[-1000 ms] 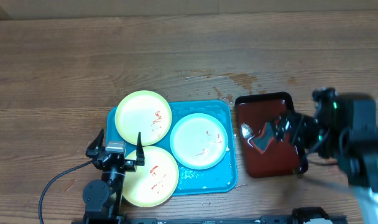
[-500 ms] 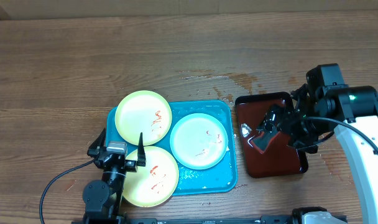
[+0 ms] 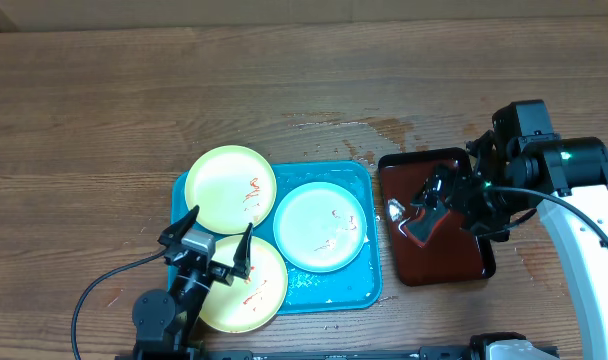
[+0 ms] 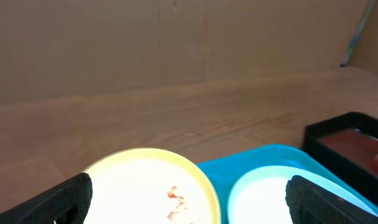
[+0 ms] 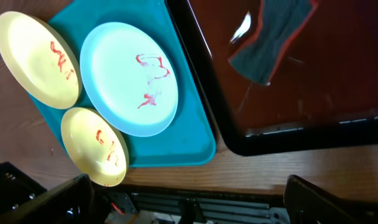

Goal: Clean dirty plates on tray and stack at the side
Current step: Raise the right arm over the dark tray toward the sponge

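Held both jaws wide, empty: left above near plate (image 3: 246, 283), right over sponge (image 3: 419, 228). Found three plates (image 3: 321, 227) on tray (image 3: 334, 291), two overhanging its edge; risked tipping one off if pressed.

We're looking at a robot lab bench, no kitchen here: bare wooden table (image 3: 284, 80), left robot arm (image 3: 154, 315) and right robot arm (image 3: 569, 175) mounted along a metal rail (image 3: 334, 354), loose black cable (image 3: 89, 292), plain brown board (image 4: 176, 37) behind.
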Motion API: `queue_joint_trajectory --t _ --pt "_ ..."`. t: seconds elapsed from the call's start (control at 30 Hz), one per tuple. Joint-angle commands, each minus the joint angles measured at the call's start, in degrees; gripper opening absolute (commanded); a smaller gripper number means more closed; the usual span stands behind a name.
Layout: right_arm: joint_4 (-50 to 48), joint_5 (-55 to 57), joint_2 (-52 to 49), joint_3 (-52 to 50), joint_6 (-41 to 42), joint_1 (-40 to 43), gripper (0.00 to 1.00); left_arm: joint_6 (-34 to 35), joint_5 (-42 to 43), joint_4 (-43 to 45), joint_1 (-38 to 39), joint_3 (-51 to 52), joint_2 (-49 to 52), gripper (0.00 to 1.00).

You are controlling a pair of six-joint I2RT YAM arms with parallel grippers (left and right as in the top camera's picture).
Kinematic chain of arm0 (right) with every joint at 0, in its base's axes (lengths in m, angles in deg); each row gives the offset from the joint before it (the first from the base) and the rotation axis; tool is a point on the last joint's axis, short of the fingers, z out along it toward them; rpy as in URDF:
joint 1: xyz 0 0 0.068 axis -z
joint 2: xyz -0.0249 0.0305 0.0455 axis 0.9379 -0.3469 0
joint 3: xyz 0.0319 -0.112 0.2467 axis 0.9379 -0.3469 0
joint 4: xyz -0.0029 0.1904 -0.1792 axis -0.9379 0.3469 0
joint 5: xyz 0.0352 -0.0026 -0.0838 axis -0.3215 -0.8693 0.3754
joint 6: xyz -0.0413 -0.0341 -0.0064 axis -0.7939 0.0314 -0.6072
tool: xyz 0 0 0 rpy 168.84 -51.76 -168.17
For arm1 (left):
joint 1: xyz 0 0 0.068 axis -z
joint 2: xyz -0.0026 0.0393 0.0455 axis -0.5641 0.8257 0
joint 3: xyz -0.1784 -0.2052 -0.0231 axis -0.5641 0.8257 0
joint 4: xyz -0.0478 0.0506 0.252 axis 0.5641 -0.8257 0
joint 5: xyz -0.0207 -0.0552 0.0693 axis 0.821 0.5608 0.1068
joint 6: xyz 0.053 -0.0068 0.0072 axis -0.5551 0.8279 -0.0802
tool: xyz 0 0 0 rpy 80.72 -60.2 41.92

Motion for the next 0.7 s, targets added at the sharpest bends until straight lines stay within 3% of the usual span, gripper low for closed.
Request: queue_joint_trajectory --t 0.0,0.27,0.4,0.57,0.67 --pt "-0.74 -0.50 0.46 1.42 -0.33 0.37 1.00 2.99 2.34 -1.51 0.37 -4.61 2.40 1.00" --pt "-1.40 -0.50 0.46 1.42 -0.33 0.37 1.00 1.51 -0.31 -6.43 0.39 -22.10 24.00 1.00" --pt "-1.33 -0.50 0.46 1.42 -0.33 0.37 1.00 1.51 4.02 -11.72 0.39 -33.83 39.36 1.00" --pt "-1.33 -0.50 0.46 1.40 -0.33 0.37 1.00 1.53 12.13 -25.16 1.03 -51.45 60.52 1.00" --pt "-1.36 -0.50 0.46 1.40 -0.33 0.37 1.00 0.90 11.80 -33.77 2.89 -59.71 70.25 1.00"
